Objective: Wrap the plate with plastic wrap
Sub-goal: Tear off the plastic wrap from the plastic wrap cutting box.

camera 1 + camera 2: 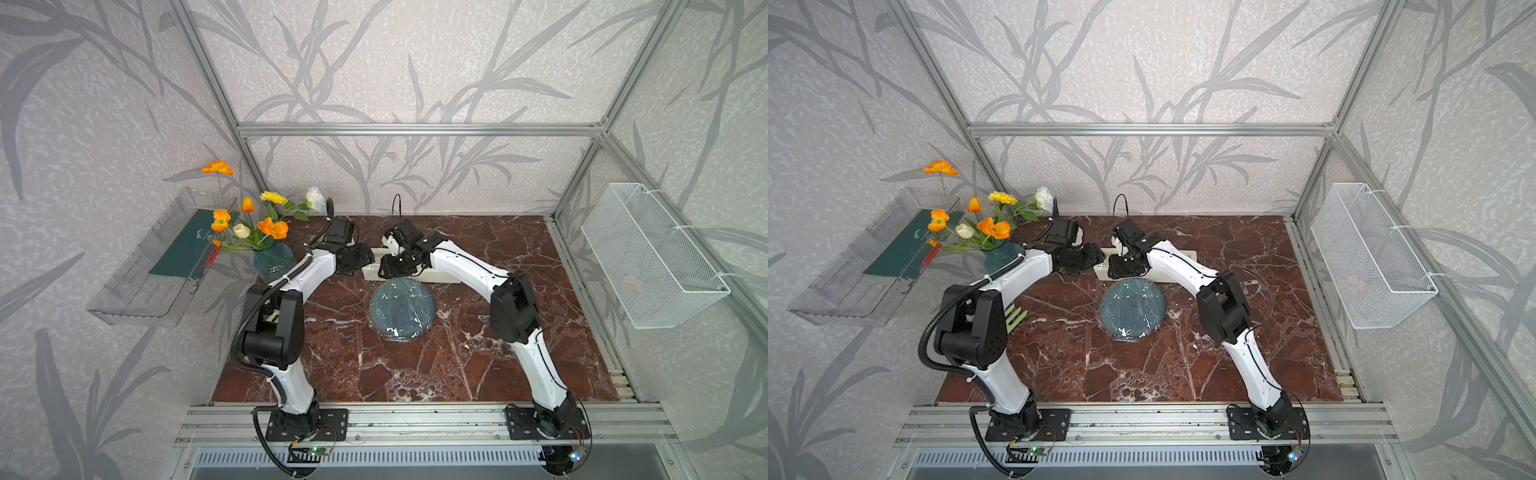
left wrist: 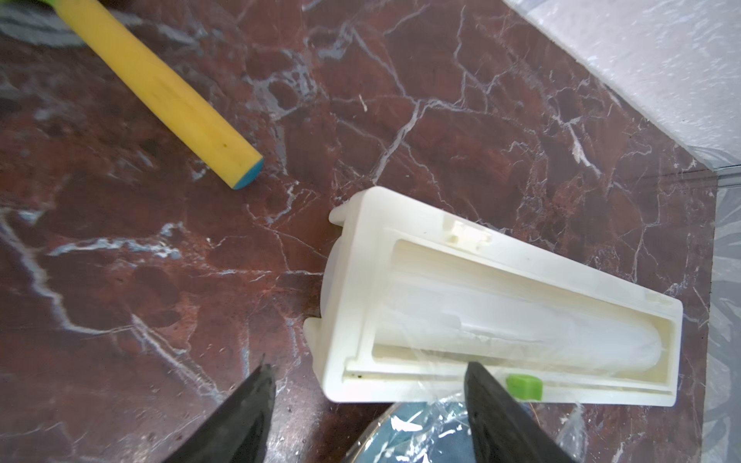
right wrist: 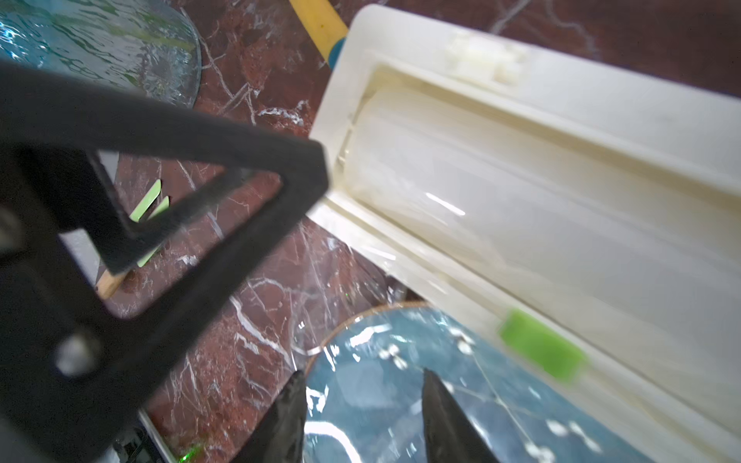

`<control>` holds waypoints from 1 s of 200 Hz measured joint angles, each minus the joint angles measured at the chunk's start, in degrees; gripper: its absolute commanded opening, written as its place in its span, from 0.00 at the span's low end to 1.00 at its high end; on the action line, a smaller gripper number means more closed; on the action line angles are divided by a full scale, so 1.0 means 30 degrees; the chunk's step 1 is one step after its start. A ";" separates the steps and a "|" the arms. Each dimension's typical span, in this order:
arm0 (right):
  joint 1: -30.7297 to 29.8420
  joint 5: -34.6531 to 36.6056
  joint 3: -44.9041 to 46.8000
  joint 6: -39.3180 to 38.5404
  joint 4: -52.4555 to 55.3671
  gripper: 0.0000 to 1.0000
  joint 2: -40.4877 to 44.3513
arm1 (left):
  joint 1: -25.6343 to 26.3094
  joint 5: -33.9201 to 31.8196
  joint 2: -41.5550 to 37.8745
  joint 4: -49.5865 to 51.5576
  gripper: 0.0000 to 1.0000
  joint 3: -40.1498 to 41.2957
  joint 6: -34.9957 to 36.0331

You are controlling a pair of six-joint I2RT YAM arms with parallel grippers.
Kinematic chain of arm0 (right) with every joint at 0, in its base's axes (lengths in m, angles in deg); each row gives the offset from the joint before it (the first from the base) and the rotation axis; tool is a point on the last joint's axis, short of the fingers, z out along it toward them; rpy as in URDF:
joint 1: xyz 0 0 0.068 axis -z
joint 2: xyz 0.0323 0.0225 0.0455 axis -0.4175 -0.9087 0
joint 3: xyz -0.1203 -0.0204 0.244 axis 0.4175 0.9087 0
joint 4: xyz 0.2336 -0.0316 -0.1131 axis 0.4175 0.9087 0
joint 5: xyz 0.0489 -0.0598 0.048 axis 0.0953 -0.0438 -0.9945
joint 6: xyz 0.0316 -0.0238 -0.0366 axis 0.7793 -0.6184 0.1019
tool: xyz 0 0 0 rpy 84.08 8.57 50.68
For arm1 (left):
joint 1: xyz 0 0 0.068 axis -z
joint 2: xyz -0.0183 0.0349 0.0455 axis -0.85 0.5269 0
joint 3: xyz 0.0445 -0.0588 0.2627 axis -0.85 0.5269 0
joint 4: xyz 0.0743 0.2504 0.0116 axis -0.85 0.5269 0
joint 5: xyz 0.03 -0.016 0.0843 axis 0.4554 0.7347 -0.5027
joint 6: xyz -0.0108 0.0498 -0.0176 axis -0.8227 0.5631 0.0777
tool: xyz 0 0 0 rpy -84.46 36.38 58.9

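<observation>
Plate [image 1: 402, 309]: dark blue-grey, flat on the desk [image 1: 419, 374] near its middle, just in front of the box [image 1: 444, 276], between the two arms. Wrap [image 1: 394, 331]: lies over the plate's whole face, wrinkled and glinting, with a loose margin past the near rim. Far left: shelf [image 1: 137, 286], then vase [image 1: 272, 261] of flowers, both apart from the work. Yellow handle [image 2: 168, 88]: on the desk near the box's end, untouched. Left fingers [image 2: 248, 413]: spread wide, empty, at the box's left end. Box: top open, roll showing, green tab [image 2: 524, 387] on its front rail. Film runs from that rail toward the plate's far rim; whether it is cut free cannot be told. Right fingers [image 3: 445, 421]: parted, gripping nothing, over the plate's far edge beside the box. Far right: basket [image 1: 652, 257] on the wall. Status, as judged: covering done. Left to do: separating the film from the roll if uncut, and tucking the margin down round the rim.
</observation>
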 measured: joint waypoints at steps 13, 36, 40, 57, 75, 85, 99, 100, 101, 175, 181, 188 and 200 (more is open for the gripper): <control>0.0794 -0.0117 0.2565 -0.0124 -0.0838 0.61 0.2229 | 0.0423 -0.0838 -0.0452 0.0532 0.74 -0.0372 0.0503; 0.2732 -0.0015 0.5472 -0.0437 -0.1887 0.61 0.5107 | 0.1953 -0.2550 -0.0612 0.1231 0.76 -0.1239 0.1421; 0.3126 0.0022 0.5617 -0.0554 -0.1894 0.61 0.5319 | 0.2346 -0.2856 -0.0546 0.1435 0.76 -0.1479 0.1588; 0.4430 0.1035 0.5668 -0.1188 -0.1821 0.64 0.5348 | 0.3810 -0.4014 0.0087 0.2302 0.76 -0.2696 0.2171; 0.4911 0.2798 0.5668 -0.2025 -0.1122 0.68 0.4991 | 0.5100 -0.5100 0.1348 0.3293 0.76 -0.4328 0.2579; 0.4838 0.3876 0.5661 -0.2426 -0.0641 0.71 0.4758 | 0.5617 -0.5850 0.2215 0.3898 0.76 -0.5187 0.2805; 0.4641 0.5238 0.5632 -0.2973 -0.0022 0.73 0.4517 | 0.6069 -0.6885 0.3366 0.4823 0.74 -0.6200 0.3060; 0.4619 0.5370 0.5617 -0.3053 0.0044 0.73 0.4495 | 0.6084 -0.6929 0.3410 0.4874 0.74 -0.6251 0.3075; 0.4605 0.5442 0.5610 -0.3067 0.0080 0.73 0.4488 | 0.6127 -0.7023 0.3526 0.4969 0.74 -0.6353 0.3082; 0.4503 0.9296 0.5085 -0.4197 0.1282 0.85 0.3759 | 0.6470 -0.9479 0.6069 0.8094 0.73 -0.9238 0.3577; 0.4517 0.9318 0.5085 -0.4197 0.1282 0.85 0.3687 | 0.6484 -0.9471 0.6105 0.8123 0.74 -0.9311 0.3592; 0.4517 0.9326 0.5085 -0.4197 0.1275 0.85 0.3585 | 0.6513 -0.9449 0.6135 0.8145 0.74 -0.9369 0.3599; 0.4546 0.9267 0.5093 -0.4189 0.1260 0.85 0.3424 | 0.6572 -0.9377 0.6200 0.8196 0.76 -0.9391 0.3628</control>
